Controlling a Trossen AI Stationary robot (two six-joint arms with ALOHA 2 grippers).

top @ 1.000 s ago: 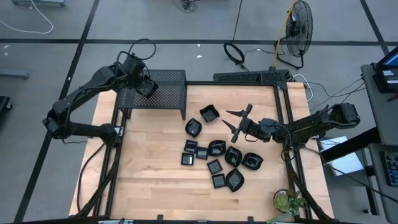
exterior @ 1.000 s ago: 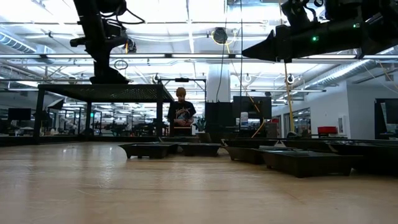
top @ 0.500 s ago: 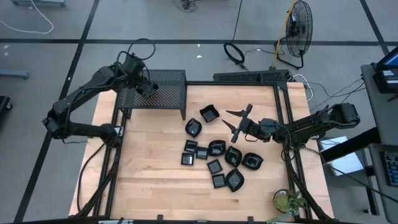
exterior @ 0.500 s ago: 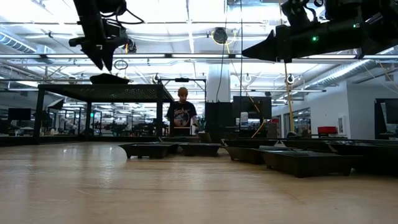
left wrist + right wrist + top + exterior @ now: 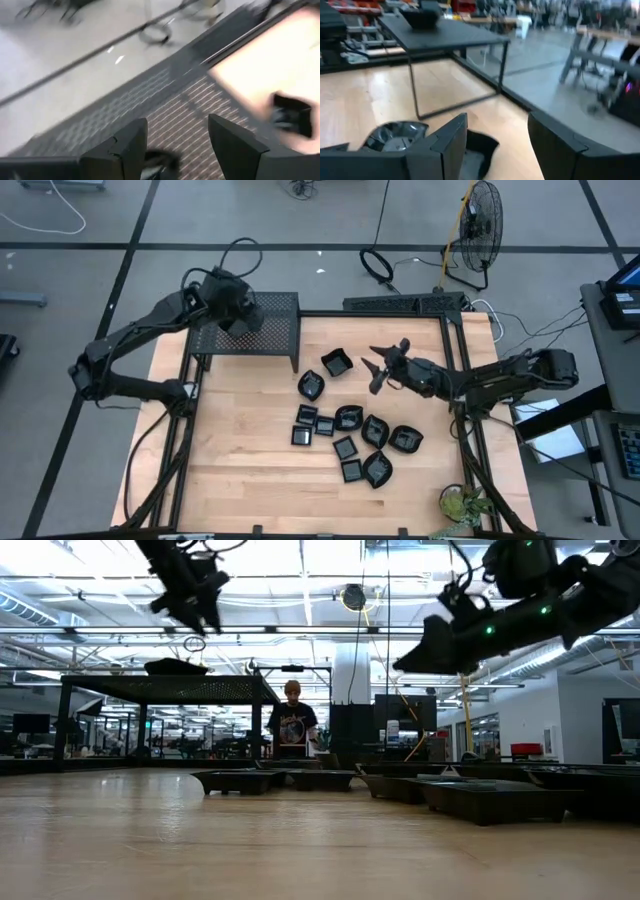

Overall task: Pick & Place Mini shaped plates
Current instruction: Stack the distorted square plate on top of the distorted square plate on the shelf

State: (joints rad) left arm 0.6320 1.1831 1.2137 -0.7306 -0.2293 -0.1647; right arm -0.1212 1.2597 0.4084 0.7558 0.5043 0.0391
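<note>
One mini shaped plate [image 5: 177,666] rests by its base on top of the black mesh rack [image 5: 270,330] at the table's far left; it also shows as plate [image 5: 422,17] and plate [image 5: 160,161]. My left gripper [image 5: 243,318] hangs open above it [image 5: 190,602], apart from it. Several more small black plates [image 5: 350,425] lie scattered on the wooden table's middle. My right gripper [image 5: 377,368] is open in the air, pointing level toward the rack, just right of a square plate [image 5: 336,362] and clear of the table [image 5: 405,662].
The rack [image 5: 160,688] stands on thin legs with free room underneath. A black frame [image 5: 455,380] borders the table. A plant [image 5: 460,505] sits at the near right corner, a fan [image 5: 480,230] on the floor beyond. A person [image 5: 292,725] stands far behind.
My left gripper has opened and let go of the plate, which stays on the rack top. It has then risen, tipped its fingers upward and drifted to the right. My right gripper has swung toward the far edge, rolled and sunk a little, still open.
</note>
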